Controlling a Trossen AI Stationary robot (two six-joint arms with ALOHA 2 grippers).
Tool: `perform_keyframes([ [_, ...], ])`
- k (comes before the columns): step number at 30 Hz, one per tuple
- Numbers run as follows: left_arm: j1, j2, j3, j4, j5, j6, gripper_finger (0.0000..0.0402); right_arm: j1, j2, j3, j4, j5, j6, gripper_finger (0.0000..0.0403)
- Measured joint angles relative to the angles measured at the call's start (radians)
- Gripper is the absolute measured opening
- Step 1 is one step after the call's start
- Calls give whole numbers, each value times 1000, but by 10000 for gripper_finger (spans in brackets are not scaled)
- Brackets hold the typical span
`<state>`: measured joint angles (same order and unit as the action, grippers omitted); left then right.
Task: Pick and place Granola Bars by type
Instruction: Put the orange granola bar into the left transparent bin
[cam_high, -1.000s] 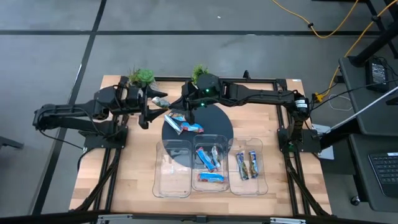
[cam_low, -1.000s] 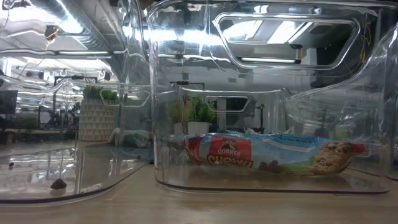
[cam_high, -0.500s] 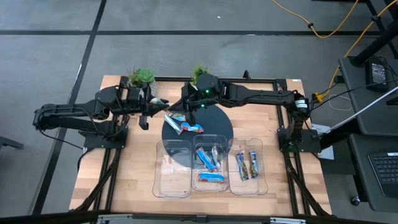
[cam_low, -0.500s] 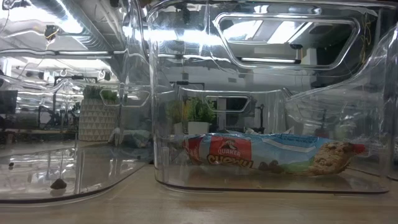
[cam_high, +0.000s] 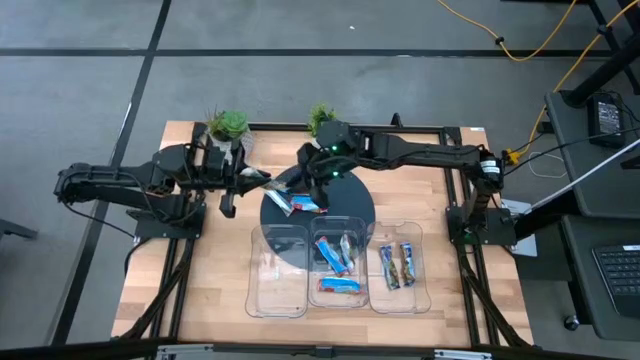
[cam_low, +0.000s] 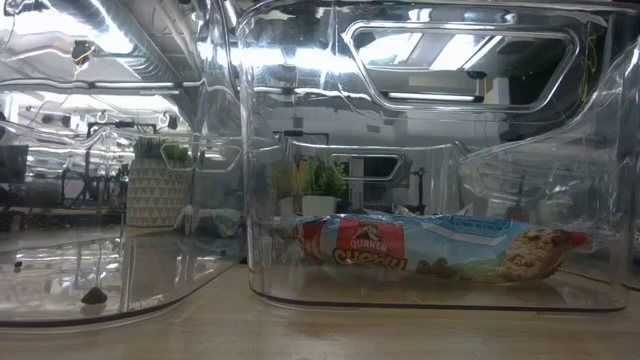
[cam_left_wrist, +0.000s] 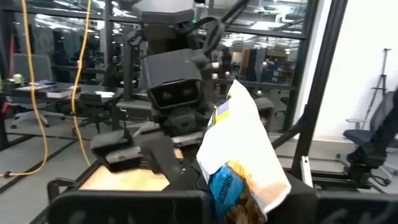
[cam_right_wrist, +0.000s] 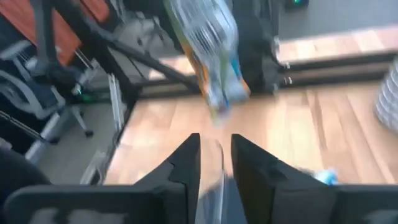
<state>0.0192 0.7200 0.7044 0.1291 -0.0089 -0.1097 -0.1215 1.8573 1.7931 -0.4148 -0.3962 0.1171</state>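
My left gripper (cam_high: 245, 181) is shut on a white and silvery granola bar (cam_high: 260, 178) (cam_left_wrist: 239, 146) just left of a black round plate (cam_high: 340, 195). Two blue, red and white bars (cam_high: 292, 202) lie flat on the plate. My right gripper (cam_high: 305, 181) hovers over the plate's far left part, close to these bars. The held bar shows ahead of it in the right wrist view (cam_right_wrist: 208, 53). More bars lie in the middle clear tray (cam_high: 337, 265) and the right clear tray (cam_high: 398, 265). One of them shows in the low view (cam_low: 430, 255). My left gripper holds the white bar by one end (cam_left_wrist: 233, 196), which sits between its fingers. The gripper body hides the place of contact. The fingers come level from the table's left and lie along the bar. The bar sticks out toward the plate, lifted clear.
Three clear trays stand in a row near the front edge, the left one (cam_high: 275, 270) partly over the plate. Two small potted plants (cam_high: 228, 123) (cam_high: 320, 115) stand at the far edge. Bare wood lies at the front left (cam_high: 210, 280).
My left gripper has moved toward the table's near edge and a little toward the plate, carrying the white bar clear of the table. My right gripper has moved a little toward the near edge, over the plate's far left part.
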Motion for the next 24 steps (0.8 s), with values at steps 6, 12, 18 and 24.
perform_keyframes([
  [6, -60, 0, 0, -5, -26, -13, 22, 25, -88, 0, -224, 182, -77, 103],
  [12, -110, 3, 0, -77, -39, -40, 21, 55, -168, 0, -340, 251, -100, 103],
  [18, -145, 14, 1, -95, -58, -53, 21, 87, -261, -32, -383, 298, -117, 103],
  [24, -188, 67, 81, -273, -151, -82, 21, 103, -510, -384, -142, 363, -62, 103],
])
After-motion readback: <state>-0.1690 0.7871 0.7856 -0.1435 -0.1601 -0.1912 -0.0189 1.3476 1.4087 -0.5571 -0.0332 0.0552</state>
